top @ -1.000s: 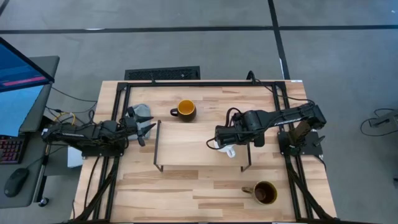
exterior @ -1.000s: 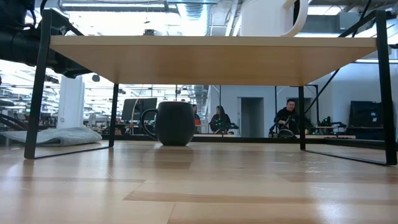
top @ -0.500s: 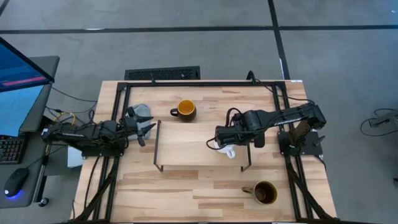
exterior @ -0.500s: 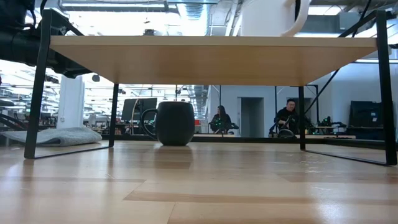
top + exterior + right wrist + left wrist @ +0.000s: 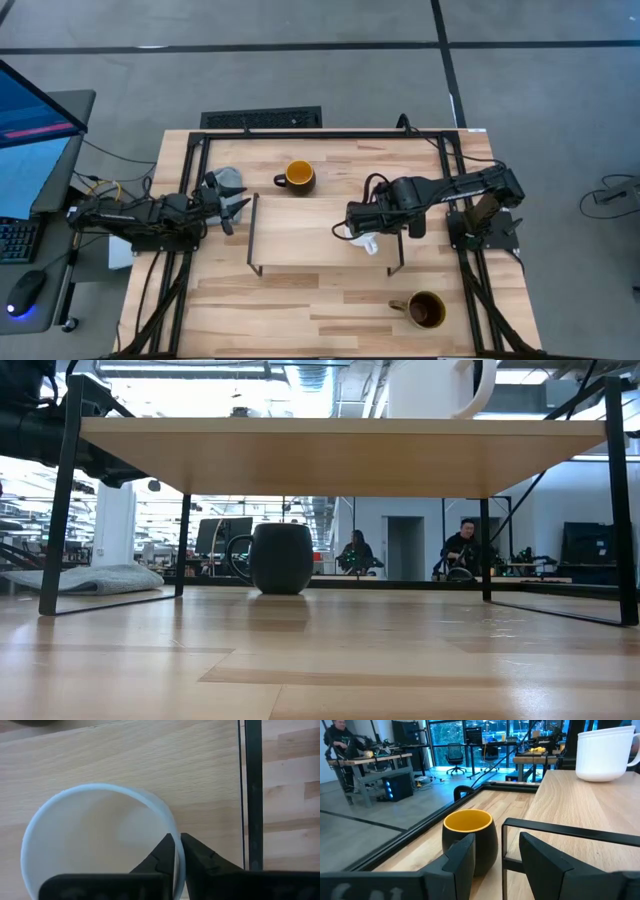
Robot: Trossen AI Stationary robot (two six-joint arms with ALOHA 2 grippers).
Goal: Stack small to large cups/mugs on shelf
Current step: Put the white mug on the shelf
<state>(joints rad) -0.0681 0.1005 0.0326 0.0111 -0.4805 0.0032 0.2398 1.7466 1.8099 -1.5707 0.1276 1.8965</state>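
Shelf held only one mug. Olive-brown mug sat on tabletop near front right corner, dark mug behind shelf; both left to do. Small white mug stood at shelf's right end, right gripper pinching its rim. Left gripper spread, idle beside shelf's left end. White mug mostly hidden under R arm from above.

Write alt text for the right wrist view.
Looking straight down, the right end effector pinches the rim of the small white mug, which sits on the light-wood shelf. A black wire leg marks the shelf's edge, with the tabletop beyond.
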